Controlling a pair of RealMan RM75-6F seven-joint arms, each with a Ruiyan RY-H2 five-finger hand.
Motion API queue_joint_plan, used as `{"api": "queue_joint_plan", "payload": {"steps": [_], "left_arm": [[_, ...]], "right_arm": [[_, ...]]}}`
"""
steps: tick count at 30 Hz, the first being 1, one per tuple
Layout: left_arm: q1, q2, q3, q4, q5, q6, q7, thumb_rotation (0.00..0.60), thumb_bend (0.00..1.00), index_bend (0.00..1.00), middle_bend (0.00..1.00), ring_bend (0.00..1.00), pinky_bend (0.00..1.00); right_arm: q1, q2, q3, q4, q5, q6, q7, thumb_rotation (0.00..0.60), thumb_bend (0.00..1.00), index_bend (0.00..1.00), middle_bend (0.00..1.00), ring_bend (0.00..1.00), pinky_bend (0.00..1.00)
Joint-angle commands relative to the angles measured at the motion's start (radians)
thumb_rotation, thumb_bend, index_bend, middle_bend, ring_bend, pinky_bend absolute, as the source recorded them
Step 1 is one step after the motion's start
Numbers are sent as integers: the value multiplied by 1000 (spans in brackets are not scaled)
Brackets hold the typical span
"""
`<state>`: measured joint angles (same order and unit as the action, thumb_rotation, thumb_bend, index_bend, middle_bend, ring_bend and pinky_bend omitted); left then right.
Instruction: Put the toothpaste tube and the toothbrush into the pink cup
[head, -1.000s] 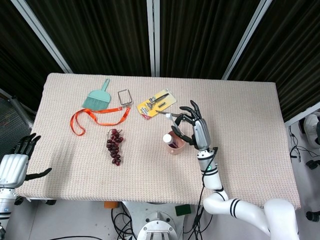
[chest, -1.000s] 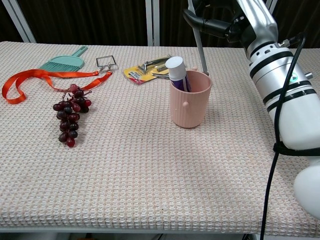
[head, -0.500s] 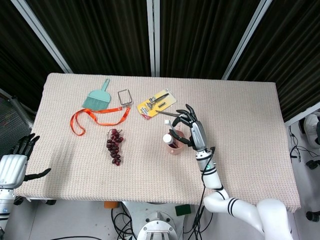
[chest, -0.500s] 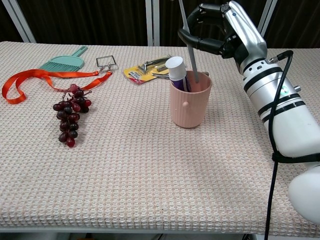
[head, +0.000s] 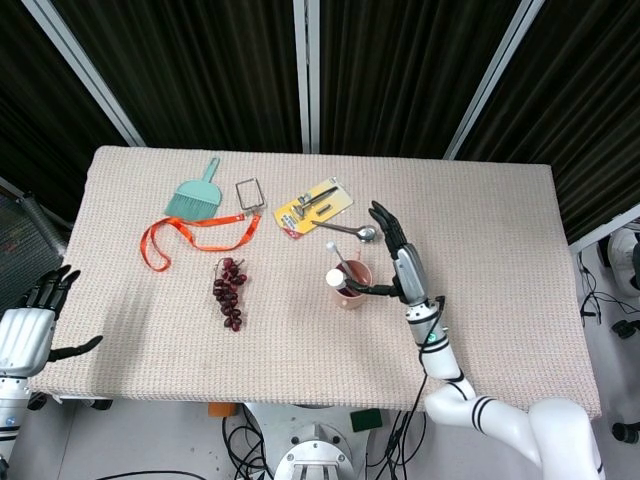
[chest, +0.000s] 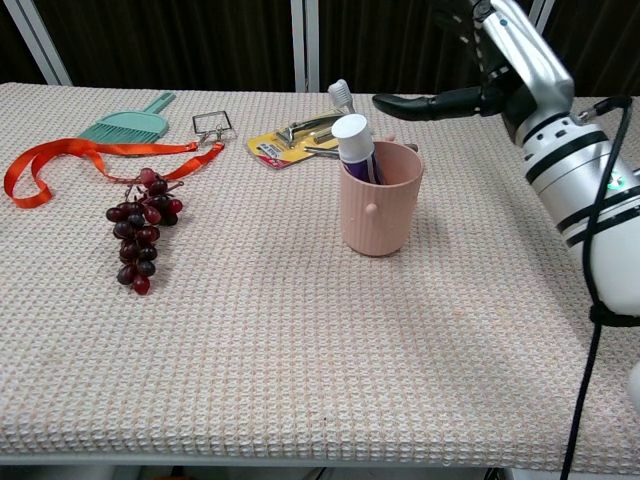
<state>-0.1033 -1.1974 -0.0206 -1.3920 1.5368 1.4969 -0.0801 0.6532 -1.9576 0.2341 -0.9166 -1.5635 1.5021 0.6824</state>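
The pink cup (chest: 378, 205) (head: 353, 287) stands upright near the table's middle. Inside it leans the toothpaste tube (chest: 354, 146) with its white cap up, and behind it the toothbrush (chest: 342, 96) pokes out, bristles at the top. The toothbrush (head: 339, 258) shows as a thin grey stick in the head view. My right hand (chest: 490, 70) (head: 398, 262) hovers just right of the cup, fingers spread and holding nothing. My left hand (head: 30, 325) hangs open off the table's left front corner.
Dark red grapes (chest: 140, 225) lie left of the cup. An orange ribbon (chest: 80, 155), a teal dustpan brush (chest: 130, 122) and a wire clip (chest: 211, 123) sit at the back left. A yellow card with tools (chest: 295, 135) and a spoon (head: 352, 231) lie behind the cup.
My right hand lowered the toothbrush into the cup, let go of it, spread its fingers and drew back to the right. The left hand has not moved.
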Motion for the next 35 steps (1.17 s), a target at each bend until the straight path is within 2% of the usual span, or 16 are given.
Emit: {"api": "queue_joint_plan", "payload": {"steps": [1,3,4,6,10,13,17,20,30,35], "left_arm": [[2,3,-1,-5,2,7,3,437,0,90,45,63,254],[5,5,-2,-9,4,14,5,439,0,89,45,63,254],[9,7,-2,-12,5,21,6,438,0,89,45,64,254],[14,8,-1,-17,5,27,9,441,0,89,45,64,254],[20,6,3,-27,7,34,19,439,0,90,44,63,254],[21,-1,5,-30,8,32,29,441,0,90,45,63,254],[20,-8,7,-32,12,31,40,440,0,90,45,63,254],[21,-9,8,-33,18,35,48,440,0,90,45,64,253],[27,-3,12,-34,25,40,45,440,0,90,45,63,252],[26,-4,13,-34,26,36,46,442,0,89,45,63,252]], "right_arm": [[-74,147,-67,-4,-87,116,-210,600,177,0,0,0,0],[-125,232,-96,-36,-95,138,-320,600,178,0,0,0,0],[-180,306,-113,-57,-74,144,-417,600,179,0,0,0,0],[-271,426,-141,-131,-13,122,-527,600,180,0,0,0,0],[-411,619,-178,-302,139,46,-599,600,181,0,0,0,0],[-483,697,-195,-367,215,16,-594,600,181,0,0,0,0],[-525,734,-214,-371,263,-45,-576,600,195,0,0,0,0],[-532,737,-224,-353,257,-79,-568,600,198,0,0,0,0],[-502,687,-237,-261,71,-24,-496,600,202,0,0,0,0],[-491,678,-234,-267,34,-12,-532,600,202,0,0,0,0]]}}
